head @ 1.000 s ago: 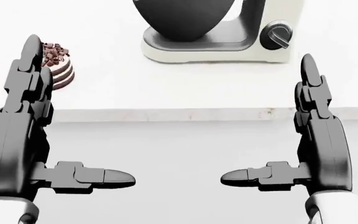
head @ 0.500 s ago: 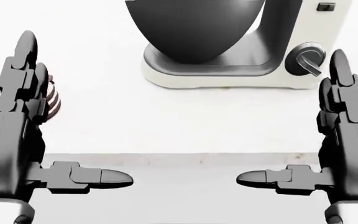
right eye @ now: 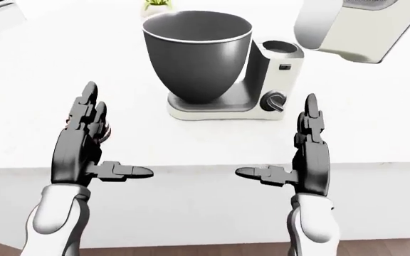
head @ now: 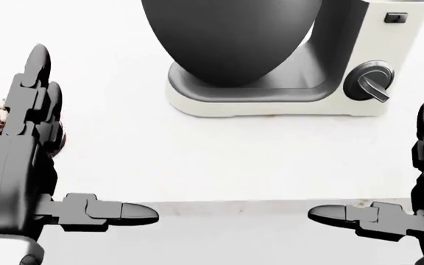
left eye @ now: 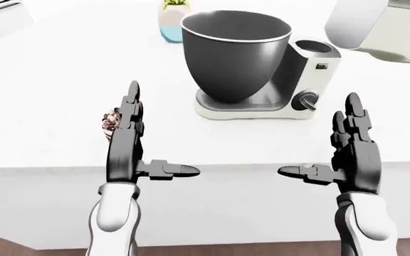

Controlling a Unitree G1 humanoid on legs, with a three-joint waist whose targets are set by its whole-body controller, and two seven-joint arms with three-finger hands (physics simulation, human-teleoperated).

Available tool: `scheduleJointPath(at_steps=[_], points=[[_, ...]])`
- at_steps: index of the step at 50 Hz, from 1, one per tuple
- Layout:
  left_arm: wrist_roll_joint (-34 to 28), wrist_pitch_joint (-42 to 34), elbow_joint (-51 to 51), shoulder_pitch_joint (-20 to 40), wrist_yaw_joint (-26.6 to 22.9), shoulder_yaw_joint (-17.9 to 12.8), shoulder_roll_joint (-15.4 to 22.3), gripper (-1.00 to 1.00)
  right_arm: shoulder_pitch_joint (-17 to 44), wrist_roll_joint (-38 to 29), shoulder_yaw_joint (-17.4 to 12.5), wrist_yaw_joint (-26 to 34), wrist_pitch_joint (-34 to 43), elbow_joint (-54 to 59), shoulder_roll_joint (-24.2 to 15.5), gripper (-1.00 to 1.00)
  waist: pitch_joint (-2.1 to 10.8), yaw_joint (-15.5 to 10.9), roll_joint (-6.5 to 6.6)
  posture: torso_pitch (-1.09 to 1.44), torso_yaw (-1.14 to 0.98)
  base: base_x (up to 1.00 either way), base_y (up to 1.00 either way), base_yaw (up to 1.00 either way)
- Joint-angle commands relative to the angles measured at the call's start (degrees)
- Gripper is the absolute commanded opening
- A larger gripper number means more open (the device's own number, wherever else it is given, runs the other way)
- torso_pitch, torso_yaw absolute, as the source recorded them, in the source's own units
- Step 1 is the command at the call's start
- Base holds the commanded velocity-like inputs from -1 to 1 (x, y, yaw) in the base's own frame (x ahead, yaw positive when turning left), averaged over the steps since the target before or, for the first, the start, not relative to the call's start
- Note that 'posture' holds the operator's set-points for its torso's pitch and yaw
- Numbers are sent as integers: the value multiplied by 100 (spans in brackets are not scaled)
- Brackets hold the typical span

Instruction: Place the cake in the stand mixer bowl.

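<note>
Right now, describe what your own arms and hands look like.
Both the left hand and right hand are matte dark-grey, blocky, with several segmented fingers ending in rounded tips. Glossy white rounded forearm shells join them at the wrists. No cables or markings show.

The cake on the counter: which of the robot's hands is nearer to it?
Left. The left hand partly covers the cake in the left-eye view; the right hand stands far off to the view's right.

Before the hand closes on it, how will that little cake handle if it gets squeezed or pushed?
The cake looks small, so probably light. Its loose chocolate curls would likely shed or crush under a squeeze. It seems short and squat, so a push should slide it rather than tip it. The left hand hides most of it, so that is tentative.
</note>
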State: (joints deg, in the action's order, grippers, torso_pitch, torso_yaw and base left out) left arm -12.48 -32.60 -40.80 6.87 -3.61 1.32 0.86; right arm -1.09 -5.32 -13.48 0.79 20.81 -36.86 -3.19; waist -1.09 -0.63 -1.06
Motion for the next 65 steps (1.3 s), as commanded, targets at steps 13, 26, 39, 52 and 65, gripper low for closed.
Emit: scheduleJointPath(at_steps=[13,26,39,52,65], points=[[-11,128,-270,111,14,-5,10,100,48,-4,-51,-22,-126,-280,-31,100,-111,0,-39,0,0,3,0,0],[-12,137,-272,104,11,-12,12,100,72,-19,-16,-25,-124,-267,-33,100,-86,40,149,0,0,9,0,0],[-22,134,-256,119,13,0,15,100,74,-15,-29,-17,-122,-252,-41,100,-94,46,84,0,0,12,0,0],[-26,118,-286,111,9,-3,10,100,47,-39,-5,-20,-107,-300,-21,100,-61,-9,147,0,0,13,0,0],[-14,120,-285,111,6,-8,10,100,-19,12,-110,-85,-207,-302,3,100,-37,104,44,0,0,7,0,0]])
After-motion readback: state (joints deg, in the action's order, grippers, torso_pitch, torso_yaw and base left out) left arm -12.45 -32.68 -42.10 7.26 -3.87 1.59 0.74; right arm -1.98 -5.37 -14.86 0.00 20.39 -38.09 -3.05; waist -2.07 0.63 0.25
